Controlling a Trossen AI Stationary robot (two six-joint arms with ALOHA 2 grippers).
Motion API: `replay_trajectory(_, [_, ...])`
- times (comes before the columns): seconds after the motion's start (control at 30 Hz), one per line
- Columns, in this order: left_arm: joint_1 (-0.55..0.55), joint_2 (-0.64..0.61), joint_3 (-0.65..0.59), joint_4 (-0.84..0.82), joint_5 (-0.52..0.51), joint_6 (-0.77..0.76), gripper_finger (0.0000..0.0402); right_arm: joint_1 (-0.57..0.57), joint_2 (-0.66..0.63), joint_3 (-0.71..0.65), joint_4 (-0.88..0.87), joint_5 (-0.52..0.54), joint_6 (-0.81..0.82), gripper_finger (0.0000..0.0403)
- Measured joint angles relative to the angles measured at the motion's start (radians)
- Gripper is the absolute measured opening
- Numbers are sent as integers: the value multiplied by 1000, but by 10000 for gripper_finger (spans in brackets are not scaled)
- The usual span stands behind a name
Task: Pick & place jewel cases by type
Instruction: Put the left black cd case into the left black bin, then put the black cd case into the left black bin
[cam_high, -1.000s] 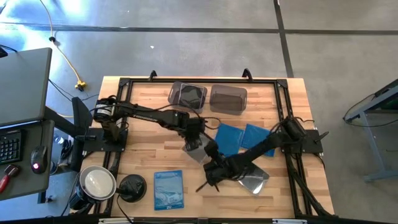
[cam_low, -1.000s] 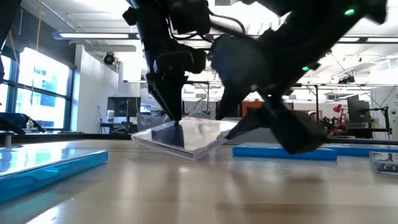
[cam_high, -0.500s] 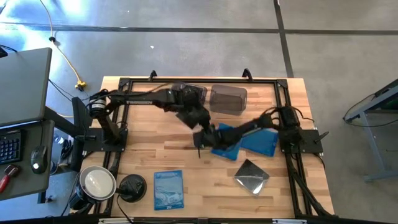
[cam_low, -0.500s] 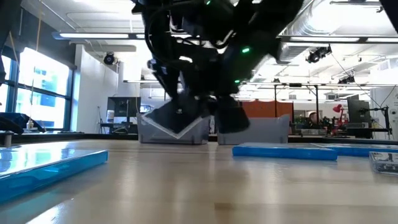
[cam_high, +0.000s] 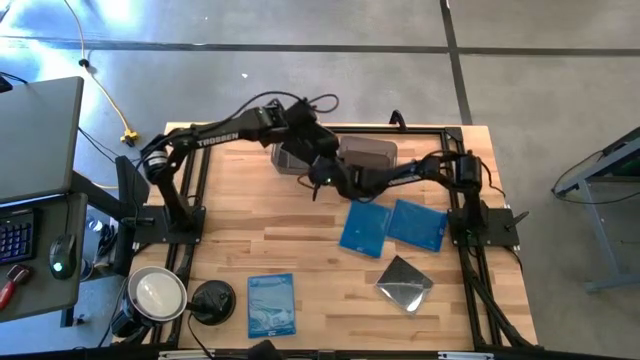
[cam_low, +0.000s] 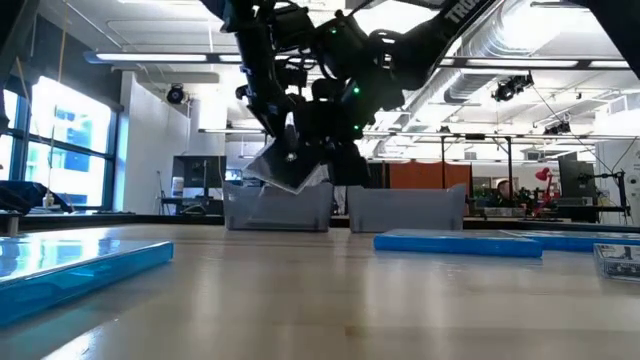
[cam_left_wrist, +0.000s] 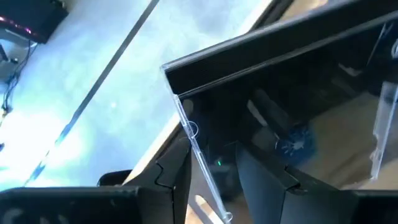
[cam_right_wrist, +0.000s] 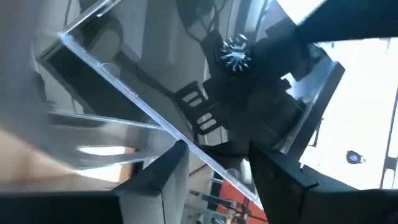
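1. Both arms reach toward the far middle of the table (cam_high: 230, 215), where they hold one clear case (cam_low: 287, 168) in the air together.
2. The left gripper (cam_high: 312, 152) is clamped on the case; in its wrist view the case's thin edge (cam_left_wrist: 205, 168) sits between its two dark fingers (cam_left_wrist: 171, 174).
3. The right gripper (cam_high: 325, 175) is clamped on the same case from the other side, with the clear edge (cam_right_wrist: 205, 155) running between its fingers (cam_right_wrist: 165, 171).
4. In the low view the case hangs tilted, one corner down, just above the left tub (cam_low: 278, 208).
5. The right tub (cam_high: 367, 159) stands just beside the left one at the far edge.
6. Two blue cases lie flat on the right half: one (cam_high: 364, 228) near the middle, one (cam_high: 418, 224) just to its right, touching or overlapping.
7. A case showing a shiny disc (cam_high: 405, 283) lies nearer, right of centre.
8. A paler printed blue case (cam_high: 271, 304) lies at the near edge, left of centre.
9. A round black disc (cam_high: 212, 300) and a round bowl-like object (cam_high: 158, 294) sit at the near left corner.
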Motion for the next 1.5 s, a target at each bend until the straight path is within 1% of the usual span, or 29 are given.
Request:
replay_trajectory(0.23, [36,1,2,-1,18,-1,119,-39,0,0,38,-139,-37,161])
replay_trajectory(0.3, [37,2,2,-2,27,-13,119,-54,0,0,28,-132,-30,161])
replay_trajectory(0.5, [37,4,1,-12,53,-32,119,-80,0,4,-26,-65,-28,161])
replay_trajectory(0.63, [35,5,0,-43,94,-64,119,-83,0,4,-66,-70,-27,161])
replay_trajectory(0.8, [34,6,0,-147,108,-119,119,-74,-1,5,-59,-88,-27,161])
replay_trajectory(0.93, [33,6,0,-216,85,-142,119,-62,-1,5,-60,-91,-27,161])
replay_trajectory(1.03, [34,6,0,-231,68,-149,119,-50,-1,5,-64,-85,-26,161])
replay_trajectory(1.13, [35,6,0,-245,64,-149,119,-35,-1,5,-67,-55,-20,161])
replay_trajectory(1.27, [35,6,0,-264,64,-145,119,-3,-1,5,-92,45,7,161])
replay_trajectory(1.4, [35,6,0,-289,138,-101,119,44,-1,5,-157,132,-15,161])
replay_trajectory(1.5, [22,6,0,-285,161,-57,119,90,-1,4,-208,183,-1,161])
